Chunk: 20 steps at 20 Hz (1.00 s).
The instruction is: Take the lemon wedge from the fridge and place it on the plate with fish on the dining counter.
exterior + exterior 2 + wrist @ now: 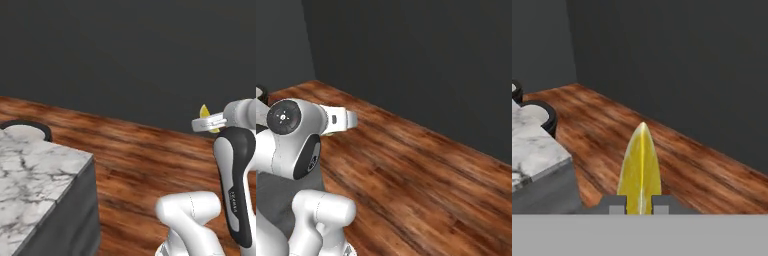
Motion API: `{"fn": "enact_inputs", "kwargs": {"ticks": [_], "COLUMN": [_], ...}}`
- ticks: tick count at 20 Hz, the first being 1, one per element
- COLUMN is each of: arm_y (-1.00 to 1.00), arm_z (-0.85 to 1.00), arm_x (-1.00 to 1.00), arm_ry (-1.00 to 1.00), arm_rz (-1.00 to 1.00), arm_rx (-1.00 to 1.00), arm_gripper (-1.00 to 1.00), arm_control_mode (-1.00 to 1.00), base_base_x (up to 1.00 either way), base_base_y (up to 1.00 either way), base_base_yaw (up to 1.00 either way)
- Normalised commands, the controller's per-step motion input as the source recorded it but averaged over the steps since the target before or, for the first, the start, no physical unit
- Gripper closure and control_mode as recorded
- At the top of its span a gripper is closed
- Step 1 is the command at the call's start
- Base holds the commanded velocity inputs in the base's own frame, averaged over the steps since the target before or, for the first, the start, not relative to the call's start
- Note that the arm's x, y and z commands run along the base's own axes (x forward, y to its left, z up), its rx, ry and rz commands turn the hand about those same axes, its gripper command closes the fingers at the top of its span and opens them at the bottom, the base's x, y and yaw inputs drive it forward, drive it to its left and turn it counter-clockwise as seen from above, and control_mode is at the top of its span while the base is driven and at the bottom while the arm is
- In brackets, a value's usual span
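The jaws are clamped on the lemon wedge (640, 170), carried above wooden floor beside the marble bench (30, 170); this looks like the carrying step, and next the base must find the fish plate.

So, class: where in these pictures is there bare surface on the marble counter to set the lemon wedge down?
The marble counter is bare from its near corner back to the black stool at its far edge. The hand holds the lemon wedge out over the wooden floor, off the counter's corner.
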Motion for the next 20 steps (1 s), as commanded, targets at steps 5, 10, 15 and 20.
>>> {"fn": "enact_inputs", "kwargs": {"ticks": [5,10,15,20], "arm_y": [0.0,0.0,0.0,0.0], "arm_z": [0.0,0.0,0.0,0.0], "arm_x": [0.0,0.0,0.0,0.0], "arm_ry": [0.0,0.0,0.0,0.0], "arm_rz": [0.0,0.0,0.0,0.0], "arm_rx": [0.0,0.0,0.0,0.0], "arm_gripper": [1.0,1.0,1.0,1.0], "arm_control_mode": [1.0,1.0,1.0,1.0], "base_base_x": [1.0,1.0,1.0,1.0], "base_base_y": [-0.15,-0.17,-0.66,-0.78], "base_base_yaw": [0.52,0.53,0.37,0.34]}}
